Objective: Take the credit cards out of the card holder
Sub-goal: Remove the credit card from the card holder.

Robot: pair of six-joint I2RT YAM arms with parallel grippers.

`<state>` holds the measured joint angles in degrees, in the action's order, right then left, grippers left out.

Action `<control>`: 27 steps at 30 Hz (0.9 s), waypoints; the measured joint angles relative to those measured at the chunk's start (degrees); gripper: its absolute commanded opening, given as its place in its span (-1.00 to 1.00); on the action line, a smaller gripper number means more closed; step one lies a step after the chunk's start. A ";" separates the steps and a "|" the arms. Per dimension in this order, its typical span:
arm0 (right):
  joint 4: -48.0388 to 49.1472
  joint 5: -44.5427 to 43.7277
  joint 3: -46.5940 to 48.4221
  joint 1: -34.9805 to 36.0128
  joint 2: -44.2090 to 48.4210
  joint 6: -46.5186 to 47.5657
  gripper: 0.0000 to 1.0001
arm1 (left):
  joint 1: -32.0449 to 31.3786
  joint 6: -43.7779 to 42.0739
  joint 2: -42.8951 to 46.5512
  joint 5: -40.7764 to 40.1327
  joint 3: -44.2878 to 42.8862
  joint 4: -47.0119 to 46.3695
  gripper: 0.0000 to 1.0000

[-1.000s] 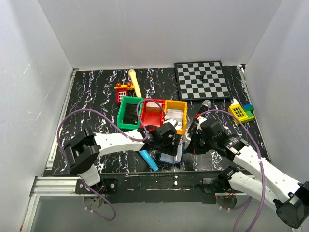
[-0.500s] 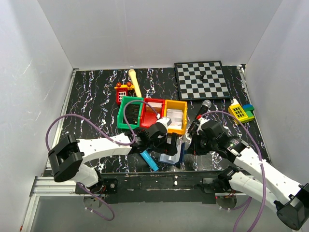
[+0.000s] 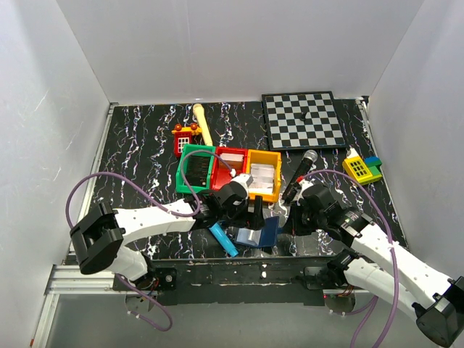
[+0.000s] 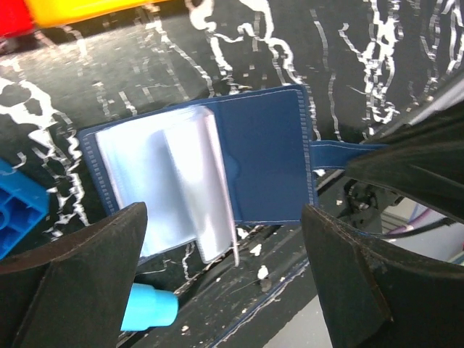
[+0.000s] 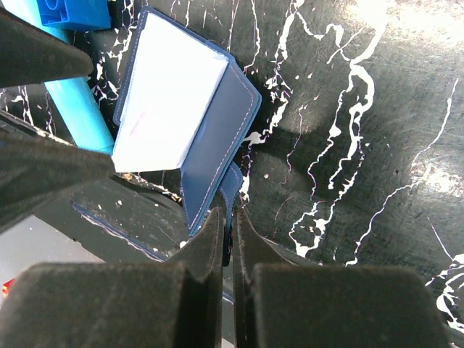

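The card holder (image 3: 254, 235) lies open near the table's front edge, navy outside with pale sleeves inside. In the left wrist view it (image 4: 268, 159) shows flat and open, its pale sleeves (image 4: 174, 185) fanned out. I cannot tell cards from sleeves. My left gripper (image 3: 259, 210) hovers just above it, open and empty (image 4: 225, 283). My right gripper (image 3: 288, 221) is shut on the holder's navy strap (image 5: 230, 190) and holds the right flap (image 5: 217, 123) tilted up. The strap (image 4: 341, 154) runs into the right fingers.
A cyan stick (image 3: 223, 239) and a small blue brick (image 4: 18, 210) lie left of the holder. Green (image 3: 194, 170), red (image 3: 230, 165) and yellow (image 3: 264, 170) bins stand just behind. A black microphone (image 3: 303, 168), chessboard (image 3: 303, 119) and yellow toy (image 3: 361, 168) are farther back right.
The left arm has swung its elbow left and its gripper has drawn back a little from the holder. The right gripper has kept the strap, and the right flap now lies flatter.
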<state>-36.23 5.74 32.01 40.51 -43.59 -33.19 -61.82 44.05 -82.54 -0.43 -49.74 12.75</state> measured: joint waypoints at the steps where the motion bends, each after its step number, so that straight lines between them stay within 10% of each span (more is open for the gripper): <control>1: 0.02 0.00 -0.02 0.00 0.07 -0.02 -0.97 | 0.57 0.55 0.00 -0.04 0.52 0.33 0.71; 27: 0.20 -0.22 -2.03 -0.04 0.90 -1.05 -0.97 | -7.61 -13.25 -14.38 13.53 -15.21 0.83 0.67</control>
<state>-36.03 5.52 29.98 40.47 -42.70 -34.24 -69.43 30.81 -96.92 13.10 -64.95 13.58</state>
